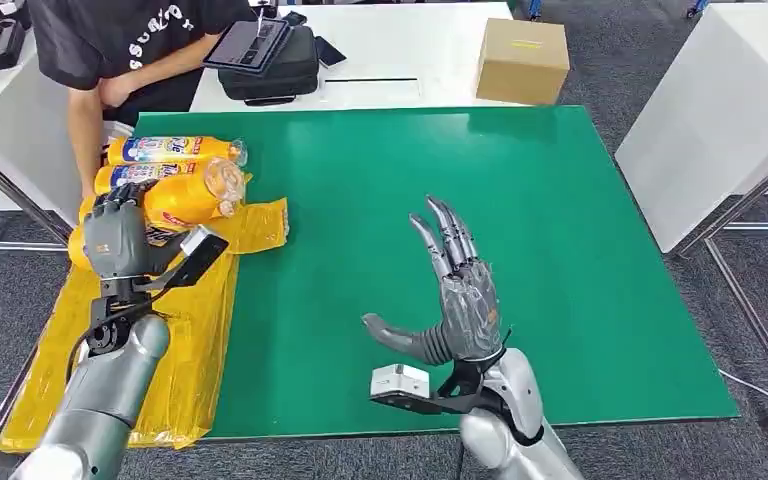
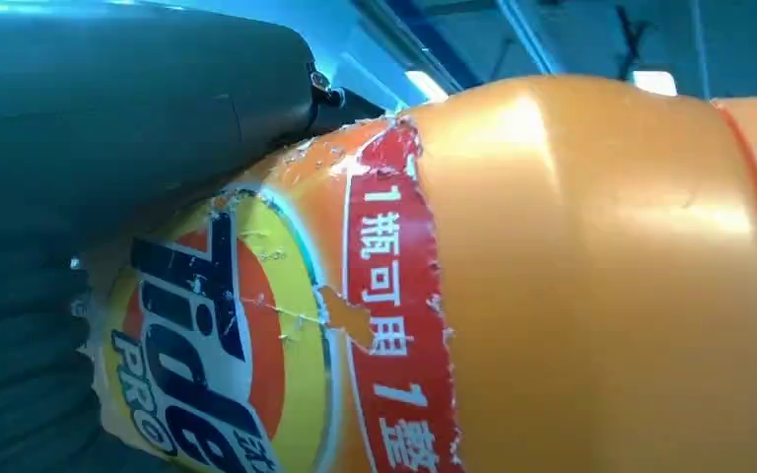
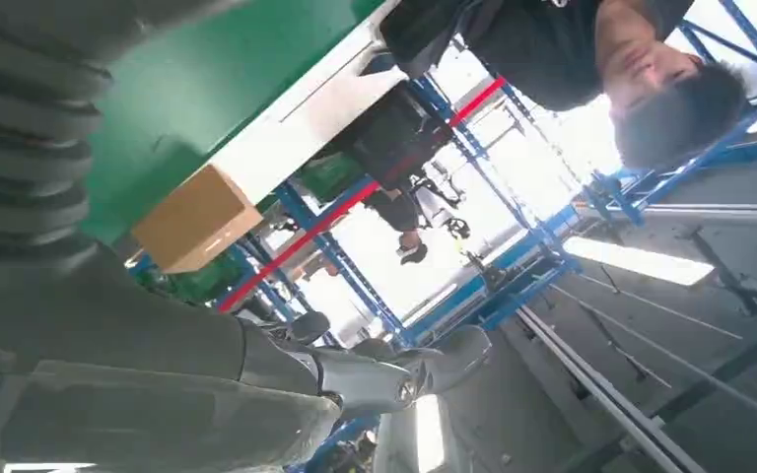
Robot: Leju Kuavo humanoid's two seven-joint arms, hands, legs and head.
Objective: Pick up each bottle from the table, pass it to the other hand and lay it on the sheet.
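My left hand (image 1: 115,238) grips the bottle (image 1: 192,196), long axis crosswise above the sheet (image 1: 190,330); right hand (image 1: 455,295) released, well apart.

A mat (image 1: 520,250) covers the table, and a sheet (image 1: 190,340) lies along its left edge. Three bottles (image 1: 175,150) lie side by side at the sheet's far end, the left hand (image 1: 115,235) holding a fourth. The right hand (image 1: 455,300) hovers over the mat's middle. Behind the mat sit a box (image 1: 522,60) and a bag (image 1: 270,65); a person (image 1: 120,50) stands at the far left.
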